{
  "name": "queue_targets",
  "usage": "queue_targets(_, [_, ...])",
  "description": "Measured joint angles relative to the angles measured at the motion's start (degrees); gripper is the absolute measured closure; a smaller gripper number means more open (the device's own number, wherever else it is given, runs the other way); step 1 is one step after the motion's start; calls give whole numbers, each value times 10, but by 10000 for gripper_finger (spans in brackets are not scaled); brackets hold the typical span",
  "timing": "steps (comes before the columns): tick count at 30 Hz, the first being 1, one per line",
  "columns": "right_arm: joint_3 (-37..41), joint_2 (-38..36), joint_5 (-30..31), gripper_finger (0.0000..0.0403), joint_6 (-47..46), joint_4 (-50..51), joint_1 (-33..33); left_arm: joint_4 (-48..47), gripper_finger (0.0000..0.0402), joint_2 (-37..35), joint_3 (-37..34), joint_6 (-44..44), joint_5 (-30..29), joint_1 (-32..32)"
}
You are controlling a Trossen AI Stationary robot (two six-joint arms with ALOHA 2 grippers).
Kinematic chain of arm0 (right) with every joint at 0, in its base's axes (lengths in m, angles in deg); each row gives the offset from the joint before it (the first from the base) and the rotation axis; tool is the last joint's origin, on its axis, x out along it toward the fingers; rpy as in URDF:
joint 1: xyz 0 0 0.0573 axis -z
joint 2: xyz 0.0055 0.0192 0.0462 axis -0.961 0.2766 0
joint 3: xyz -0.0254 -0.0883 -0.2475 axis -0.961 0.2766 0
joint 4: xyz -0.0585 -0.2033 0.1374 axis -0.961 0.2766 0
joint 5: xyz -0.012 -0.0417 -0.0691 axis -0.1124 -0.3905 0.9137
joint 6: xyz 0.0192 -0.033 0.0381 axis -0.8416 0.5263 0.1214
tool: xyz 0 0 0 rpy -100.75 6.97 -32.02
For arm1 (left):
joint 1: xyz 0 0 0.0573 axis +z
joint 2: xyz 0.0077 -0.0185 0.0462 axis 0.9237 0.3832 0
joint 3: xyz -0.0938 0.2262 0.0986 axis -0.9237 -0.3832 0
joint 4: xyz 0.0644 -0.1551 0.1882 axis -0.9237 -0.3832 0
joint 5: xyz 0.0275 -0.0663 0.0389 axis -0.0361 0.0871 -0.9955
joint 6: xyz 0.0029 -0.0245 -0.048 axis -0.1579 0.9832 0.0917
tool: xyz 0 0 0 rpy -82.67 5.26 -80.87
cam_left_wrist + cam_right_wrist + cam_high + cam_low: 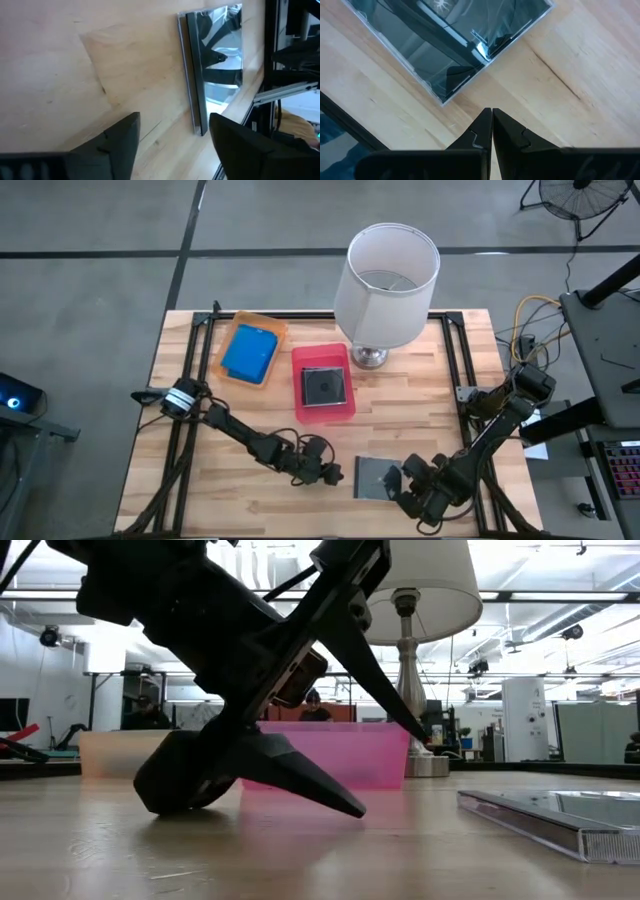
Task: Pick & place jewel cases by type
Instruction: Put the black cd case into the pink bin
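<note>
Jewel cases are nearly all sorted by the look of it: blue cases point(249, 353) lie stacked in the orange tray point(228, 330) at the table's back left, and a dark square case point(324, 387) lies in the pink tray point(304, 412) just beside it. How many lie under each, I cannot tell. One clear case point(377, 478) lies flat on the wooden table point(440, 420) near the front edge, so that one looks like what's left. Left gripper point(330, 473) sits low on the wood just beside that case, fingers apart and empty, facing its edge. Right gripper point(415, 498) rests on the case's other side, fingers pressed together, holding nothing. A lamp point(385, 280) stands to the right of the pink tray.
</note>
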Motion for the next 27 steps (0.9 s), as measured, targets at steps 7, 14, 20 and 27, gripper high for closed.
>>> queue_targets(7, [5,6,-12,394,-3,-15,0,-7,138,0,5,5,2,1])
queue_targets(14, [22,25,-21,395,-34,-40,-4,-12,136,1,14,-8,-4,1])
queue_targets(20, [46,25,-21,395,-61,-47,-5,-14,136,1,14,-8,-6,2])
queue_targets(27, [85,24,-21,395,-77,-121,-4,-15,135,1,15,1,-10,3])
